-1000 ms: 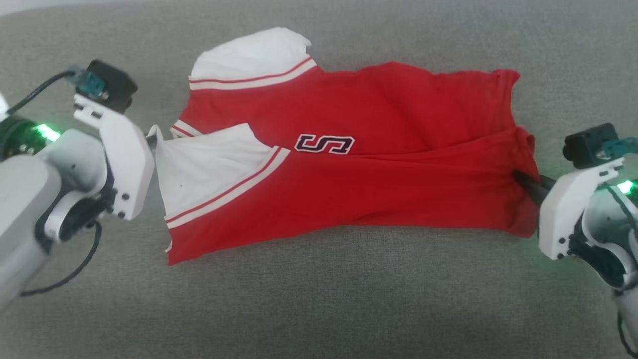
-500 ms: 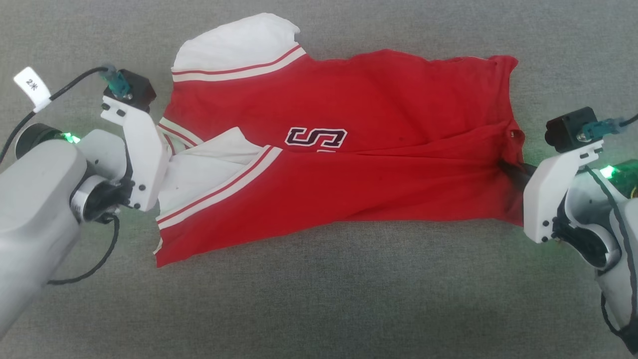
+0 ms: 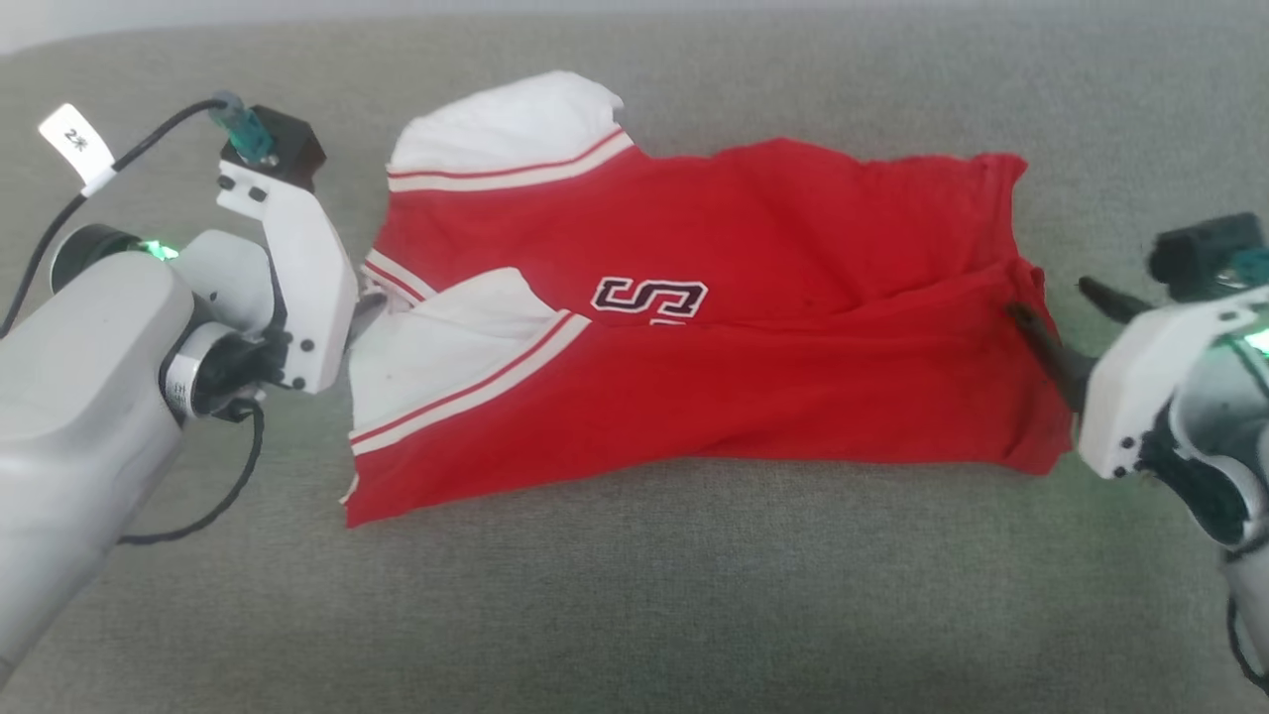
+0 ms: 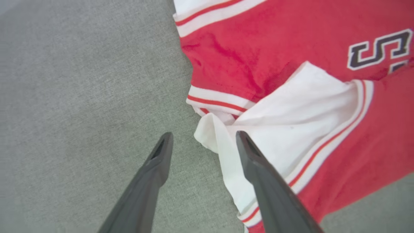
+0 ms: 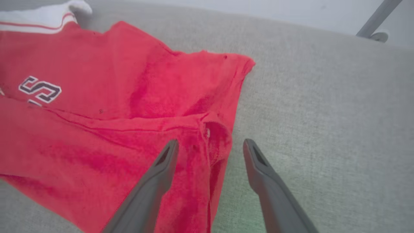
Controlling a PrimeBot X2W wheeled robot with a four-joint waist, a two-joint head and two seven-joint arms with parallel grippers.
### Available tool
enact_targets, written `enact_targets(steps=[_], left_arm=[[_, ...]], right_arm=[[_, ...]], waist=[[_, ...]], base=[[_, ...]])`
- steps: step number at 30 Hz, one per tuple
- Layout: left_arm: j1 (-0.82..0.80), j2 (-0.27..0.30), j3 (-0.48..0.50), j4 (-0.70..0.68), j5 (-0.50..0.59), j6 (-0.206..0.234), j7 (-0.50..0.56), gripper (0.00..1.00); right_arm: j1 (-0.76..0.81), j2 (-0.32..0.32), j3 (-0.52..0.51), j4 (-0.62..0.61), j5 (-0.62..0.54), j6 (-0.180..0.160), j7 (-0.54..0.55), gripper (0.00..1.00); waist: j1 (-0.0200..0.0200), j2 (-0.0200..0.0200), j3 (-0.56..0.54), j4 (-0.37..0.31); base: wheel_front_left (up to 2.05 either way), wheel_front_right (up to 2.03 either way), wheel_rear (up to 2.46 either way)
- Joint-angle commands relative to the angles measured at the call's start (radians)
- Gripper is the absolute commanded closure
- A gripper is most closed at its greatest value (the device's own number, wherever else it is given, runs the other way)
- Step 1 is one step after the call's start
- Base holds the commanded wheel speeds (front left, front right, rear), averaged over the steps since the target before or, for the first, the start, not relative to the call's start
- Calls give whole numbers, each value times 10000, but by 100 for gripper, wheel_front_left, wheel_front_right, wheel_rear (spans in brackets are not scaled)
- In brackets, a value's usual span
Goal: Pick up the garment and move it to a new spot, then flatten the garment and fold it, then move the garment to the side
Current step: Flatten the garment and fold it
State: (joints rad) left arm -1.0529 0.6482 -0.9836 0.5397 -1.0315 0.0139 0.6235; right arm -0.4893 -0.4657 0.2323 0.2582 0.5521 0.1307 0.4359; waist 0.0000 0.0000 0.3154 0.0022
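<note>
Garment (image 3: 694,397) lies spread on the grey fabric surface (image 3: 634,615), collar end toward the robot's left, hem toward its right. 2 white sleeves show: the far sleeve (image 3: 506,124) lies flat beyond the body, the near sleeve (image 3: 446,347) is laid over the red front. A long crease runs across the cloth just below the chest logo (image 3: 649,297). Left gripper (image 3: 365,305) sits at the collar end; in the head view its fingers are mostly hidden behind the white wrist mount. Left wrist view settles it: left gripper (image 4: 202,137) has its 2 fingers spread wide, with the loose corner of the near sleeve lying between them unpinched, 1 finger over bare surface, the other over white cloth. Right gripper (image 3: 1056,302) is at the hem end, fingers splayed. Right wrist view gives the detail: right gripper (image 5: 210,144) is wide apart astride the bunched hem edge, 1 finger over red cloth, 1 over the surface, nothing clamped. That view also takes in a grey metal leg (image 5: 376,19) at the far edge; the head view adds a white cable tag (image 3: 74,144).
</note>
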Motion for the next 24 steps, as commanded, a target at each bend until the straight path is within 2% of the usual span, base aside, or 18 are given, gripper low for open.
enact_targets(steps=[1, 6, 9, 14, 18, 24], left_arm=[[203, 155, -18, -342, 18, 163, 101, 0], [621, 488, -13, -1310, -160, 568, 341, 0], [1061, 836, 18, -2183, -396, 1023, 615, 0], [1883, 1342, 77, -3540, -818, 2036, 1031, 0], [2496, 1713, 102, -4438, -1071, 2609, 1101, 0], [3155, 1975, 187, -5006, -1289, 3044, 872, 0]], right_arm=[[323, 76, -363, -325, -197, 0, -371, 0], [851, 293, -1216, -975, -691, 0, -989, 0], [1224, 602, -1803, -1528, -1101, 0, -1370, 0], [1764, 1264, -2827, -2402, -1856, 0, -1848, 0], [2100, 1743, -3260, -3061, -2228, 0, -1864, 0], [2420, 2269, -3659, -3769, -2457, 0, -1583, 0]], waist=[[0, 0, -284, 143], [0, 0, -591, 242], [0, 0, -745, 266], [0, 0, -899, 234], [0, 0, -844, 90], [0, 0, -495, -189]], base=[[0, 0, 0], [0, 0, 0], [0, 0, 0], [0, 0, 0], [0, 0, 0], [0, 0, 0]])
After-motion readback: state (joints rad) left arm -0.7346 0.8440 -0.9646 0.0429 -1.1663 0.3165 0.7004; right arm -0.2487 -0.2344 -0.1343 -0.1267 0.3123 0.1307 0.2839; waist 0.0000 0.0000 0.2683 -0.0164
